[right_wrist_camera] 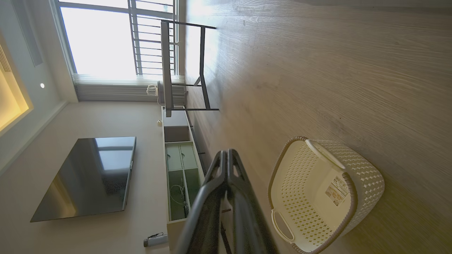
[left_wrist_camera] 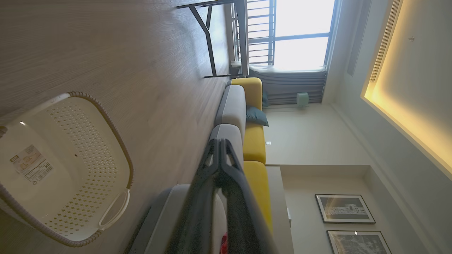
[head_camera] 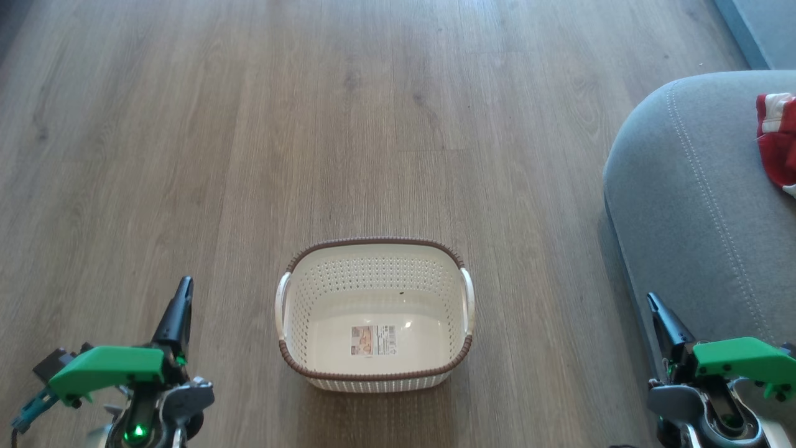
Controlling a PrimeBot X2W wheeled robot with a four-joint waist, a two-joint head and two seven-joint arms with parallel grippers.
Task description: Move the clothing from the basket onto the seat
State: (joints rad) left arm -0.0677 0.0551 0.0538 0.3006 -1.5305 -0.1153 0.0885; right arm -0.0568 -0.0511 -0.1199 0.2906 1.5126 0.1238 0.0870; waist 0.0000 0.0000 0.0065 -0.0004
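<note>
The cream perforated basket (head_camera: pixel 374 314) with a brown rim stands on the wood floor between my arms, with only a sticker on its bottom; it also appears as the basket (left_wrist_camera: pixel 63 169) and the basket (right_wrist_camera: pixel 317 197). Red-and-white clothing (head_camera: pixel 777 137) lies on the grey seat (head_camera: pixel 690 199) at the right edge; a sliver of red clothing (left_wrist_camera: pixel 224 243) peeks beside my finger. My left gripper (head_camera: pixel 181 292) is shut at the lower left, left of the basket. My right gripper (head_camera: pixel 654 305) is shut at the lower right, against the seat's front edge. Both hold nothing.
Wood floor (head_camera: pixel 311 124) stretches all around the basket. A yellow-backed sofa (left_wrist_camera: pixel 252 141) continues along the wall. A dark metal-legged table (right_wrist_camera: pixel 183 70) stands by the window, with a TV (right_wrist_camera: pixel 88 176) and a low cabinet (right_wrist_camera: pixel 180 173) on the opposite wall.
</note>
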